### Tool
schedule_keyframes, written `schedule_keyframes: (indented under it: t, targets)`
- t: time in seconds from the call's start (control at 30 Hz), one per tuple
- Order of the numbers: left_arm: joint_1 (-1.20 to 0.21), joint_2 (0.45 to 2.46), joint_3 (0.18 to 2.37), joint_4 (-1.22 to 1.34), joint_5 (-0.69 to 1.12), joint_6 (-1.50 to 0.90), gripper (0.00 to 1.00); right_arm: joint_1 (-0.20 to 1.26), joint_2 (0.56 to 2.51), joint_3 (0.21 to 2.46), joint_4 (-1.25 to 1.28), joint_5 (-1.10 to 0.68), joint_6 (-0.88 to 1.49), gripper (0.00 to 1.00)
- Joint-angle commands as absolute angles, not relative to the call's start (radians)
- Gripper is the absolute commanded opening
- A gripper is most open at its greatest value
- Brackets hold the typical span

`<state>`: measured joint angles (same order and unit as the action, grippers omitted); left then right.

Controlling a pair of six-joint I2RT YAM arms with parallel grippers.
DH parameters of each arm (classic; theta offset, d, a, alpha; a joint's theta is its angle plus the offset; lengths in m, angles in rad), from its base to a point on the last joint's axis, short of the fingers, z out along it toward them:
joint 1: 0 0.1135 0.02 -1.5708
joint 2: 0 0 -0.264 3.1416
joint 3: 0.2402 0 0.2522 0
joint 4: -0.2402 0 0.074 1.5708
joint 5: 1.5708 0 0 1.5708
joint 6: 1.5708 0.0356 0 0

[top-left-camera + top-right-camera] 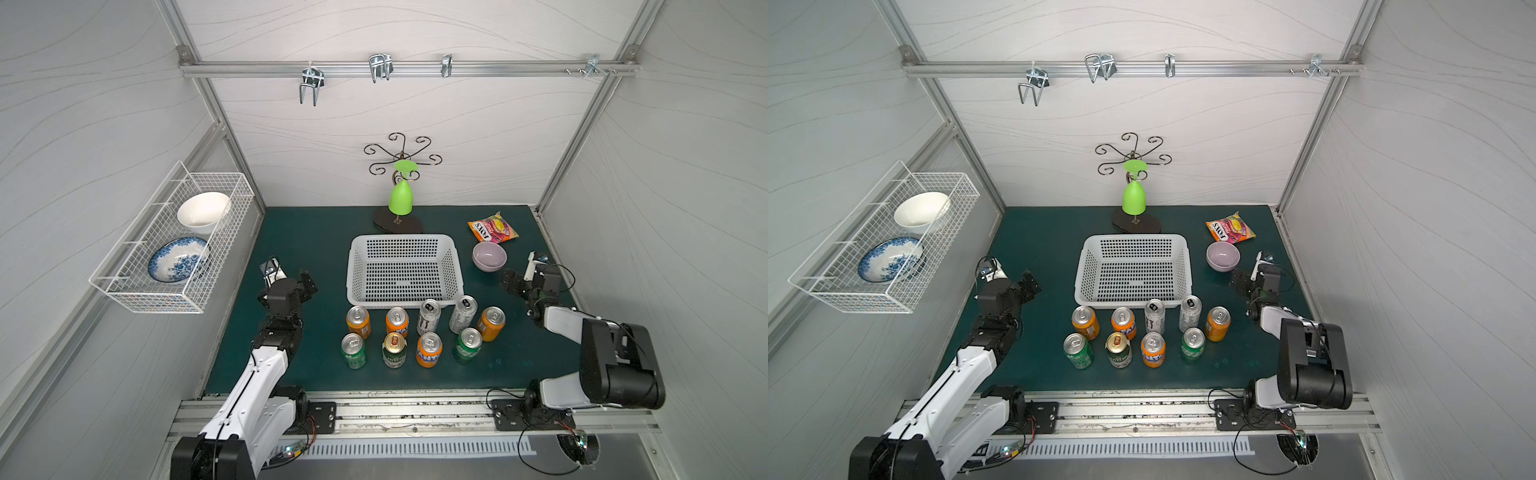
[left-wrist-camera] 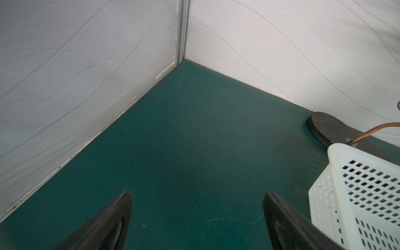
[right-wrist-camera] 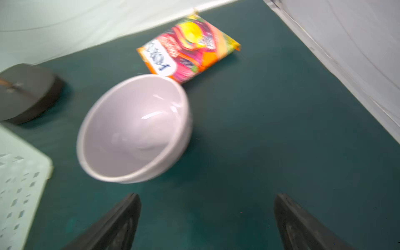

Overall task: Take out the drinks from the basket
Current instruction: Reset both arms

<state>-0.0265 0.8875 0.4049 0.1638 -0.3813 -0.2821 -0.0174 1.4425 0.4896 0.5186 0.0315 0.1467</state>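
The green bench (image 1: 316, 232) is seen in both top views with the white basket (image 1: 404, 239) set near the middle, slightly toward the back edge, its perforated floor bare and nothing held inside it. All nine drinks (image 1: 429, 350) are stood upright on the bench just in front of the basket, in two rows toward the front edge: orange cans, two green ones, a dark green gold-topped can (image 1: 394, 350) and two taller silver-white cans (image 1: 429, 317), the latter just beside or touching the basket's front rim; which cannot be told. The task is therefore judged complete, with no further can left to be lifted out. The left gripper (image 2: 197, 216) is held beside the basket's left wall, pointed toward the back-left corner of the bench, its jaws spread wide with nothing between them. The right gripper (image 3: 207, 218) is likewise spread wide and empty, aimed toward the back-right corner past a lilac bowl (image 3: 134, 129) and a snack packet (image 3: 188, 46). The cans lie behind and inboard of both sets of jaws, long axes vertical, and neither arm is markedly nearer to the group as a whole.
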Motion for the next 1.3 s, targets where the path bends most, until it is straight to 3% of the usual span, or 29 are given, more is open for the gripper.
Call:
schedule_keyframes:
  t: [0.0,0.47,0.93,1.27]
  targets:
    - [-0.022,0.907,0.411,0.242,-0.383,-0.244,0.98,0.032,1.508,0.456,0.719,0.019,0.071,0.99]
    - [-0.023,0.979,0.386,0.311,-0.356,-0.203,0.98,0.047,1.566,0.436,0.801,-0.038,0.026,0.99]
    - [-0.022,1.273,0.279,0.794,-0.220,-0.115,0.99,0.063,1.569,0.446,0.783,-0.015,0.014,0.99]
    - [-0.022,1.355,0.326,0.824,-0.185,-0.033,0.99,0.063,1.567,0.446,0.782,-0.014,0.012,0.99]
